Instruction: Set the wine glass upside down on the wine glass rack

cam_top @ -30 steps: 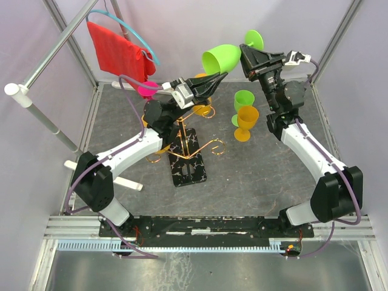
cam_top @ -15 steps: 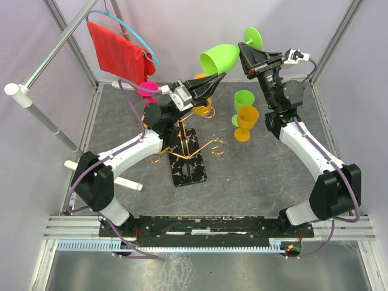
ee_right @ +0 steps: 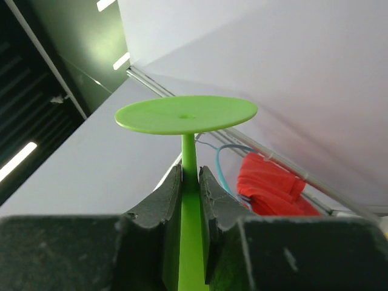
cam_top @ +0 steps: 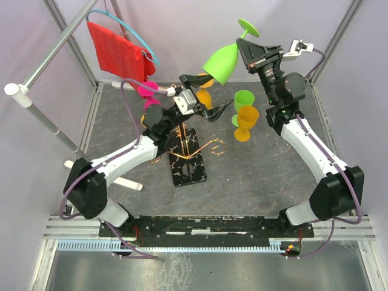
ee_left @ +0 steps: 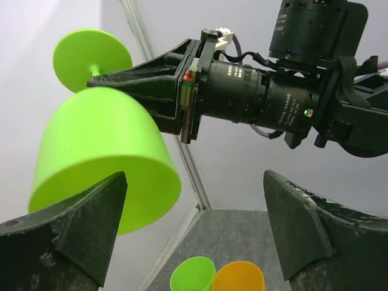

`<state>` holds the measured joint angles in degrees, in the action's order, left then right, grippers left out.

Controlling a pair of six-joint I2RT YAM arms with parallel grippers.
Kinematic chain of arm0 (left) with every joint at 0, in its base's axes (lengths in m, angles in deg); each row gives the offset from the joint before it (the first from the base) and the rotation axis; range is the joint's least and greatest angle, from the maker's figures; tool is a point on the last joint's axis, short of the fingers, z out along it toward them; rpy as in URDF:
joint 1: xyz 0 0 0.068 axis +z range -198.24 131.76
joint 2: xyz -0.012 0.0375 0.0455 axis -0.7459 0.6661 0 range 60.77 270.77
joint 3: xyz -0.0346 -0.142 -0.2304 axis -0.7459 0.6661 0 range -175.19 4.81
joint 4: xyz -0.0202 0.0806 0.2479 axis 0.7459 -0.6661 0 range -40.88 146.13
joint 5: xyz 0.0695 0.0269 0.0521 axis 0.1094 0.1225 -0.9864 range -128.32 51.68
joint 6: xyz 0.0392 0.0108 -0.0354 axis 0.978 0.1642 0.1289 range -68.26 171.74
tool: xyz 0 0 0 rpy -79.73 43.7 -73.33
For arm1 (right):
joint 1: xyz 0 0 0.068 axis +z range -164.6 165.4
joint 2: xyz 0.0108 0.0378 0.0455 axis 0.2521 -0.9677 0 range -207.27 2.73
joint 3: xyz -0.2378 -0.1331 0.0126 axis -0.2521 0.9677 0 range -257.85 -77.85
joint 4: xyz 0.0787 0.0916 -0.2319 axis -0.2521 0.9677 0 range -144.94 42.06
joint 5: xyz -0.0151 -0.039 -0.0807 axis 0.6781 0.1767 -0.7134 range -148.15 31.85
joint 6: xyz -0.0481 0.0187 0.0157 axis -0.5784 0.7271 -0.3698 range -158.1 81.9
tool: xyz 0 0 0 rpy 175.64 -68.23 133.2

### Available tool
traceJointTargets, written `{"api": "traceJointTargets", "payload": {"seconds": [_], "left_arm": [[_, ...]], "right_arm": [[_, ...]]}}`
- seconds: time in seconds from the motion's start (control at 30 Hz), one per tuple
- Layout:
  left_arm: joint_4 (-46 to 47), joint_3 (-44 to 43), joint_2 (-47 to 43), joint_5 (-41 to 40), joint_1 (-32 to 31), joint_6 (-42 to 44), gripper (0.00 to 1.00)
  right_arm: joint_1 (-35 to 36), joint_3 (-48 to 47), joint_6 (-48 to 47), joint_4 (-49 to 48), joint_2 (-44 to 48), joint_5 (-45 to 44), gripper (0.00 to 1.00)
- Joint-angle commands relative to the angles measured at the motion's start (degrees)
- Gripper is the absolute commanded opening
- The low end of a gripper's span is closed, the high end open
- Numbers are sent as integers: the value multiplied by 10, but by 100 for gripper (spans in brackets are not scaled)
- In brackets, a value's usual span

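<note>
Spreading wide since the earlier frame, the left claw (cam_top: 209, 91) is now standing with its fingers far apart and holding nothing; a moment ago they were pressed together below the bowl. The left arm is reaching from its base up and rightward over the rack (cam_top: 188, 160), wrist raised above the gold wires. The lime glass (cam_top: 221, 60) is hanging in the air up and right of that claw, its rim meeting the tip of the upper finger in the top view. In the left wrist view (ee_left: 194, 176) the bowl (ee_left: 103, 151) is sitting by the left finger. The glass is tilting more steeply than before, foot up and mouth down-left, well above the rack. The right arm is stretching up and inward, its claw (cam_top: 241, 43) clamped on the stem just under the foot (ee_right: 186, 114).
</note>
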<state>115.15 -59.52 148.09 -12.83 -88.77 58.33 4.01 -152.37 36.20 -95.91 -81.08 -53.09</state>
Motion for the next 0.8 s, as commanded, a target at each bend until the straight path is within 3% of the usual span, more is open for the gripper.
{"api": "traceJointTargets", "payload": {"seconds": [0.0,0.27,0.43,0.6,0.77], "left_arm": [[-74,-26,-49,8,-1,33,99],[-172,-27,-101,-47,3,48,99],[-248,-92,-106,-77,20,45,99],[-340,-179,-99,-120,33,32,99],[-422,-256,-96,-158,47,22,99]], "right_arm": [[-11,-41,-115,45,30,-20,0],[-32,-48,-346,184,90,-66,1],[-32,-21,-466,248,113,-50,1],[-32,64,-553,208,127,42,1],[-32,166,-564,84,120,144,1]]}}
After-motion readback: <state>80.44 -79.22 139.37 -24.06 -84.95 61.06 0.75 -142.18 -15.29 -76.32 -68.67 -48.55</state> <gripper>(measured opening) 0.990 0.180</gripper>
